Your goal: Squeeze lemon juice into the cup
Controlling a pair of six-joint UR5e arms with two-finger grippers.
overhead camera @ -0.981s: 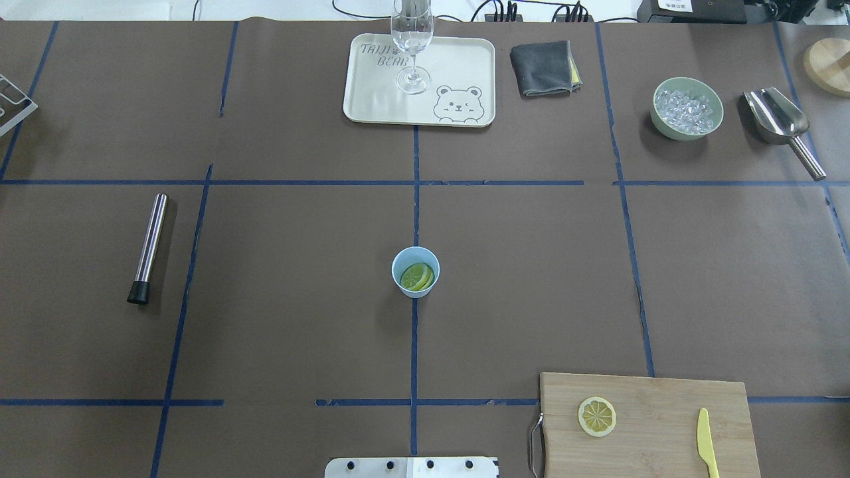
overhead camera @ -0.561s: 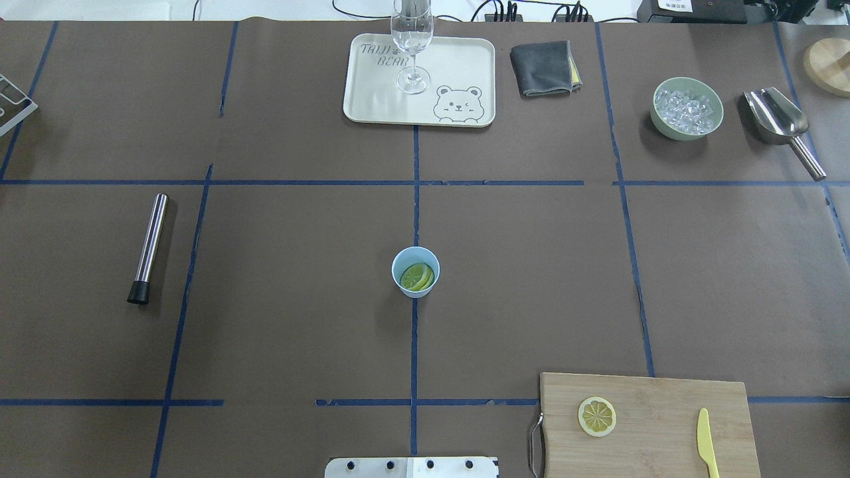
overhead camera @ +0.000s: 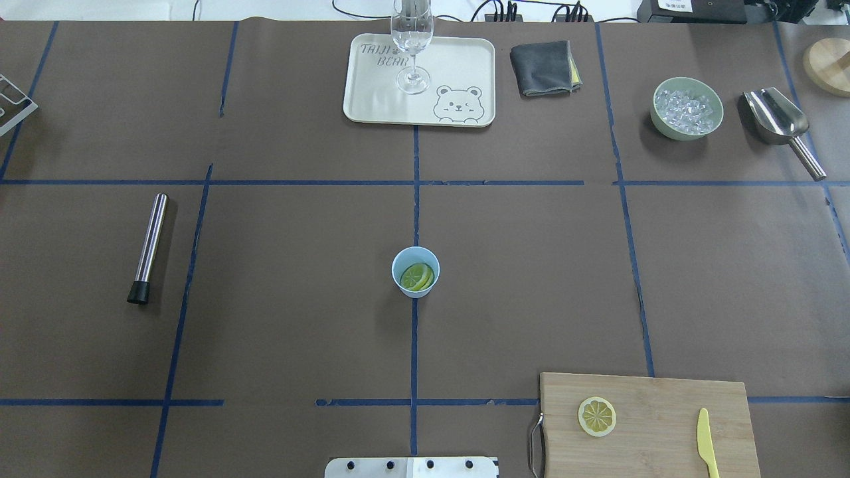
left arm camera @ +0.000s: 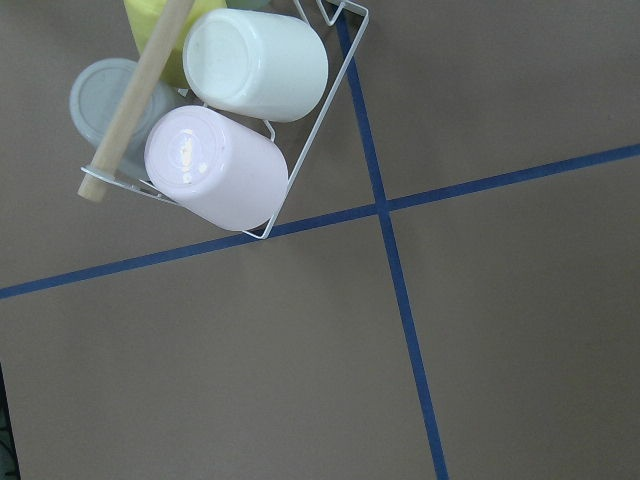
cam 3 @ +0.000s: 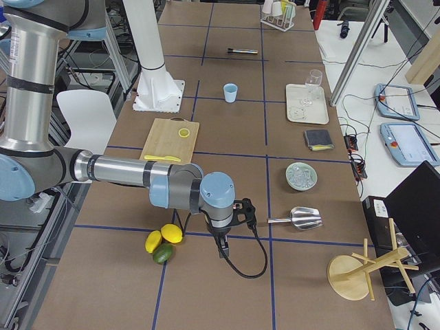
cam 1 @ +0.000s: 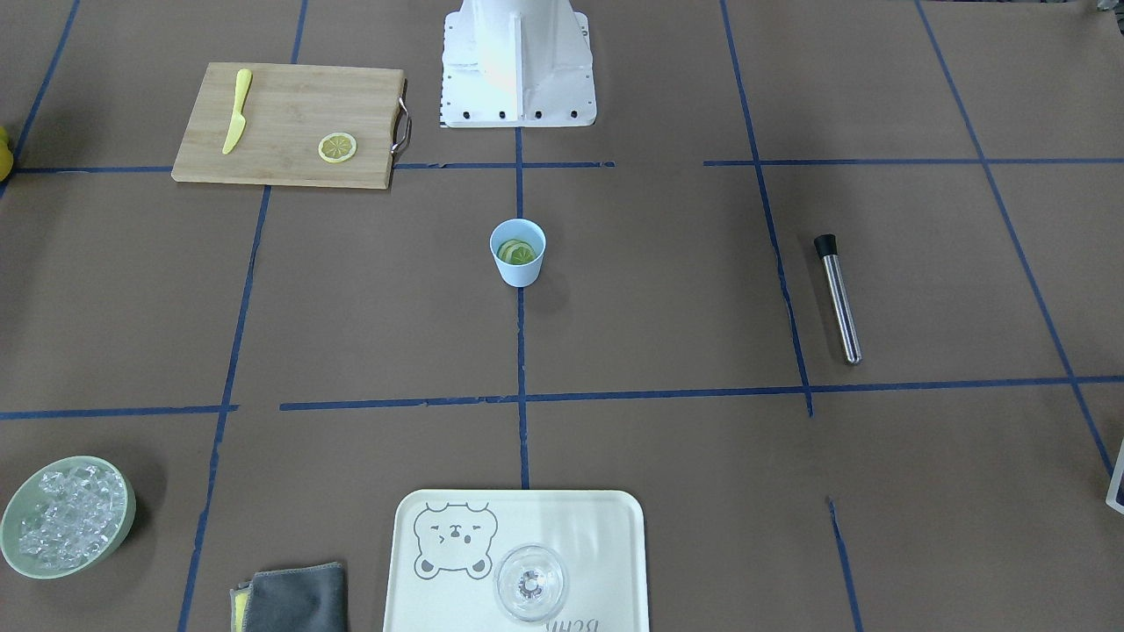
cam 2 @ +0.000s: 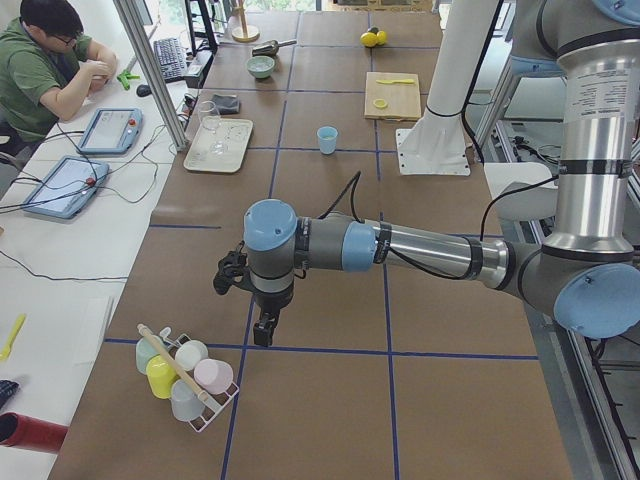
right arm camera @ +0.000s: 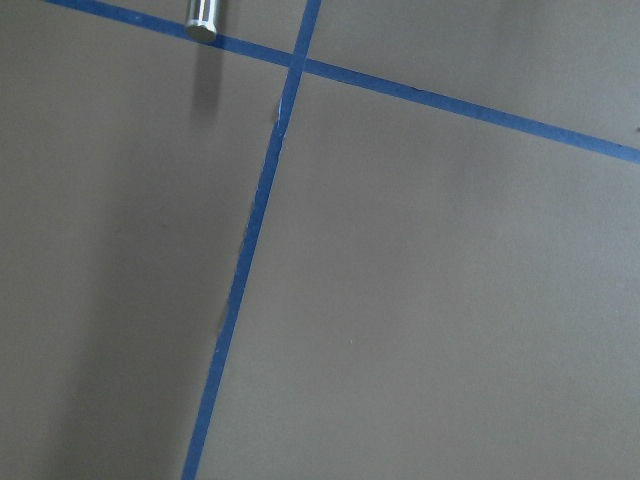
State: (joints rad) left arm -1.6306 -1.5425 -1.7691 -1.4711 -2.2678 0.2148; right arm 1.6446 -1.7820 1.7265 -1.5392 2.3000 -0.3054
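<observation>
Left end effector (cam 2: 262, 336) of mine hangs point-down over the worktop (overhead camera: 279, 279) at its far left end, near a wire rack (left arm camera: 306, 150) of upturned cups. It shows only in the side view, so I cannot tell whether its fingers are spread or pressed together. My left wrist camera looks straight down on that rack and on a cross of blue tape beside it.

My right end effector (cam 3: 221, 251) hangs the same way at the opposite end, near two whole lemons and a lime (cam 3: 163, 240), with the metal scoop (cam 3: 301, 218) a little farther off. It too shows only in a side view, so I cannot tell how its fingers stand. It is holding nothing that I can see.

The cup (overhead camera: 415, 271) stands upright in the middle of the worktop, on the central blue tape line, well apart from both arms. Green lime slices (overhead camera: 417, 277) lie inside it, leaning against one another. A single lemon slice (overhead camera: 597, 416) lies flat, cut face up, on the wooden cutting board (overhead camera: 664, 405) at my near right, and the yellow knife (overhead camera: 706, 443) lies on the same board apart from it.

A steel muddler (overhead camera: 147, 247) lies on my left side. On the far side are a tray (overhead camera: 372, 99) carrying a stemmed glass (overhead camera: 412, 46), a folded grey cloth (overhead camera: 541, 68) and a green bowl (overhead camera: 657, 118) of ice.
</observation>
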